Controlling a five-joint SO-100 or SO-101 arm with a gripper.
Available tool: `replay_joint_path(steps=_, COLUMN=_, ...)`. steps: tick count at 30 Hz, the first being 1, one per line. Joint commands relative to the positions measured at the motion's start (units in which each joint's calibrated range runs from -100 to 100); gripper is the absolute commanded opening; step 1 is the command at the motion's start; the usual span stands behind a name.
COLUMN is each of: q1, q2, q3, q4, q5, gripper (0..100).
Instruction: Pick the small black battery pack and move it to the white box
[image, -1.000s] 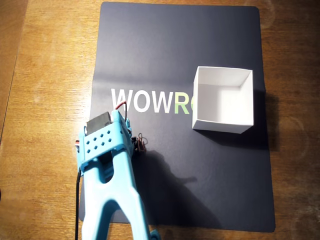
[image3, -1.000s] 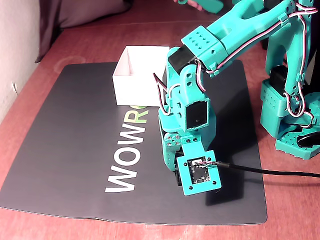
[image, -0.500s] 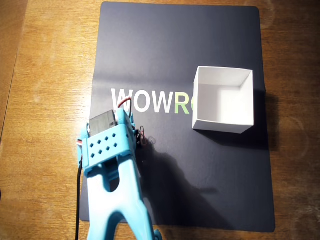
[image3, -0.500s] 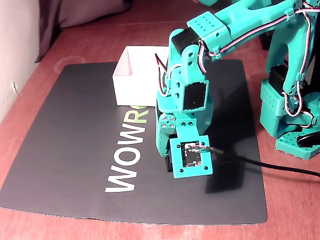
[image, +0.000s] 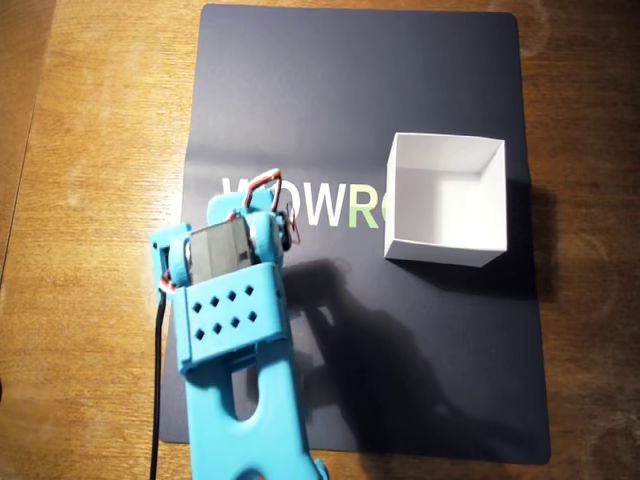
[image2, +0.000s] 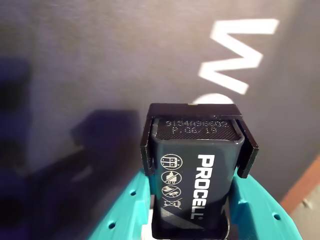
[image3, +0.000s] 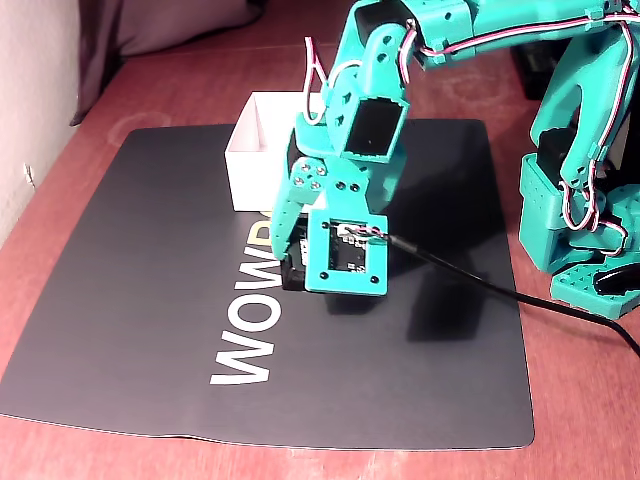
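Between the teal fingers (image2: 255, 200) of the claw (image2: 192, 205), the small black battery pack (image2: 192, 175) is pinched, as is made plain only in the wrist view: a smooth dark block with white "PROCELL" lettering, printed symbols and a black snap cap across its far end. From the overhead view the pack is hidden under the arm (image: 235, 320), whose flat perforated plate and grey servo body are seen instead. In the fixed view only a dark corner of the pack (image3: 293, 275) is seen beside the square camera mount (image3: 347, 252), raised above the mat (image3: 140, 300). That mat is a matte dark sheet with large "WOW" lettering, laid on a wooden surface (image: 90, 150). The white box (image: 445, 200), thin-walled, square and lidless, is seen well apart from the claw, on the mat.
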Motion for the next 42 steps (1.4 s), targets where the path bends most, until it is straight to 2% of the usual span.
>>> replay_joint_path(steps=1, q1=2.7, q2=-2.7, q3=-5.7, q4=-0.4, q5=1.3, gripper=10)
replay_joint_path(steps=26, q1=25.9, q2=-2.7, q3=-18.4, q4=-0.6, q5=5.6, gripper=10)
replay_joint_path(steps=42, q1=45.0, q2=-2.7, q3=-20.4, q4=-1.7, q5=13.3, gripper=10)
